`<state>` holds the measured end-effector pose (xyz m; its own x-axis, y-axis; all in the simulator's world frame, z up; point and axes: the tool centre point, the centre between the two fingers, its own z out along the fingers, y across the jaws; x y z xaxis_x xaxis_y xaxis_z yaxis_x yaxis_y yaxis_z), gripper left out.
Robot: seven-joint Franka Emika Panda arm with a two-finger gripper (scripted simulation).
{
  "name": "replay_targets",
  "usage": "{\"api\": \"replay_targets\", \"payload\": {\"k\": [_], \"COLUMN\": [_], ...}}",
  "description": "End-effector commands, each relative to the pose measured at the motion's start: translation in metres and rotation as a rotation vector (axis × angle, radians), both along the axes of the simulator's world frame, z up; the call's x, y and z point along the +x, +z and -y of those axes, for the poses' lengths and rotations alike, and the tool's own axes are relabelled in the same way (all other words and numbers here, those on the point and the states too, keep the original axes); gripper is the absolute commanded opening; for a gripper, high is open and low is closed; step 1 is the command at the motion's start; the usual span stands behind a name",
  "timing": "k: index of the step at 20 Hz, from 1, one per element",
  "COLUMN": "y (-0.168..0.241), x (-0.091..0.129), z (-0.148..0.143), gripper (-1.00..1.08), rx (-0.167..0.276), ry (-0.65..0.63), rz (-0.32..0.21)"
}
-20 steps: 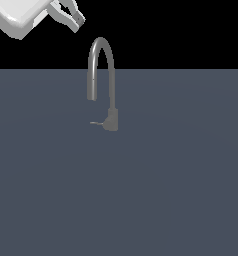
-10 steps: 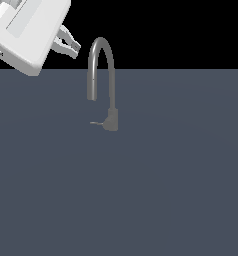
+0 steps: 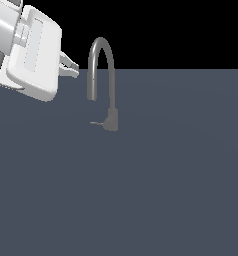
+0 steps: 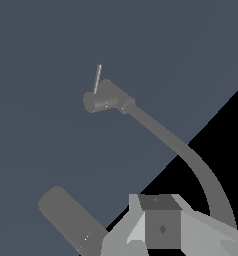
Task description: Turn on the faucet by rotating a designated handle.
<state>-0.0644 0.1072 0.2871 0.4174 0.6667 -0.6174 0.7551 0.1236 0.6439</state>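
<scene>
The faucet (image 3: 102, 82) stands on a flat dark blue-grey floor (image 3: 166, 190), a little up and toward 10 o'clock from the middle of the exterior view. It is slim and grey. Its tall spout goes up from a short blocky base (image 3: 111, 121), bends over in an arch, and comes down again on the side at 9 o'clock, ending above the floor. The handle (image 3: 96, 123) is a tiny thin grey rod. It sticks out flat from the base toward 9 o'clock, just under the open end of the spout but not touching it. The big white arm (image 3: 26, 55) comes in from the corner at 10 o'clock. The claw (image 3: 71, 67) sits at its tip and points toward 3 o'clock at the spout. The tips are near the spout, level with its upper part, with a small gap between them. The claw is well above the handle and apart from it. It holds nothing. The two fingers (image 3: 66, 59) show as thin points close together, and it is too hard to tell if the claw is open or closed. In the wrist view the base (image 4: 105, 98) lies on the floor with the handle (image 4: 97, 79) sticking out of it like a thin pin, and the spout curves away toward the claw (image 4: 161, 227), which is close to the camera and partly cut off
</scene>
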Motion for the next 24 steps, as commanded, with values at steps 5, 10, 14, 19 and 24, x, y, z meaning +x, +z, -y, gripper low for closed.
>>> {"api": "replay_targets", "payload": {"k": [5, 10, 14, 19, 24], "y": [-0.026, -0.046, -0.063, -0.083, -0.104], "x": [0.010, 0.017, 0.022, 0.029, 0.035], "z": [-0.006, -0.009, -0.010, -0.010, -0.009], "gripper": [-1.00, -1.00, -1.00, -1.00, -1.00], "rx": [-0.107, -0.190, -0.256, -0.339, -0.423], "ry": [0.111, 0.194, 0.260, 0.342, 0.425], "rz": [-0.007, -0.012, -0.017, -0.022, -0.028]}}
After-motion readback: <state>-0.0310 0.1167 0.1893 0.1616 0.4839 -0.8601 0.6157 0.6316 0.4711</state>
